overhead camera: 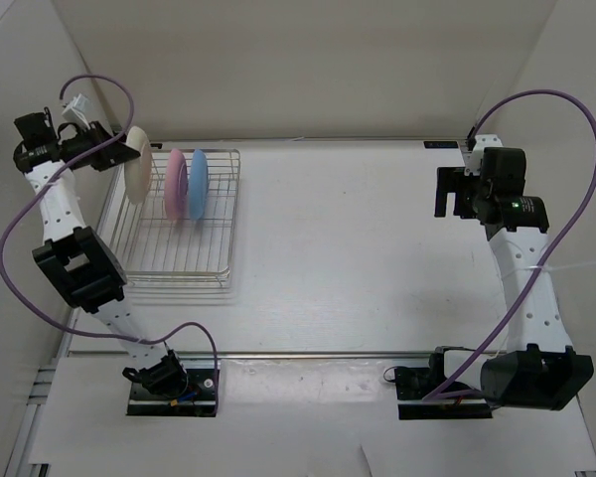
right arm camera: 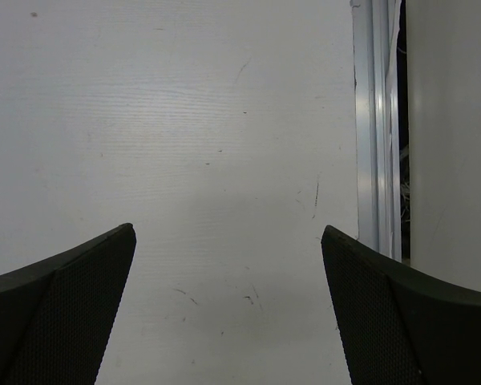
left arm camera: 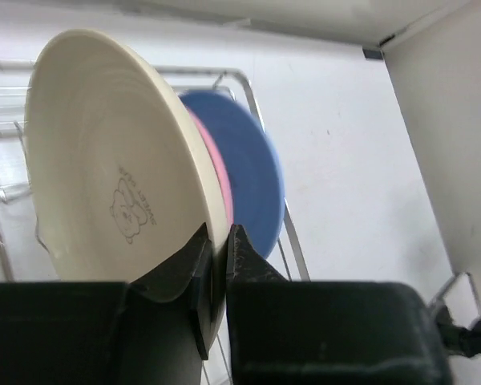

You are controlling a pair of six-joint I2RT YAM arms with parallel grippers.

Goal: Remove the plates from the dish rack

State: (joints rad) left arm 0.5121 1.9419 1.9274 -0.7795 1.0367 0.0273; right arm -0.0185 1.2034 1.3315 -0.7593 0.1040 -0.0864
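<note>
The silver wire dish rack [overhead camera: 174,260] sits at the left of the table. Two plates stand on edge in its far end: a pink plate at the left and a light blue plate [overhead camera: 198,183] at the right. My left gripper [overhead camera: 126,146] is shut on the rim of a lifted cream-white plate [left arm camera: 120,168], one finger on each face [left arm camera: 219,238]. Behind it show the pink plate [left arm camera: 221,178] and the blue plate [left arm camera: 252,176]. My right gripper [overhead camera: 445,191] hovers open at the far right, and its wrist view shows only bare table between the fingers [right arm camera: 228,233].
Grey walls close in the table on three sides. A metal rail [right arm camera: 375,120] runs along the table's far edge, close to the right gripper. The left arm's purple cable [overhead camera: 99,89] loops above the rack's far left corner.
</note>
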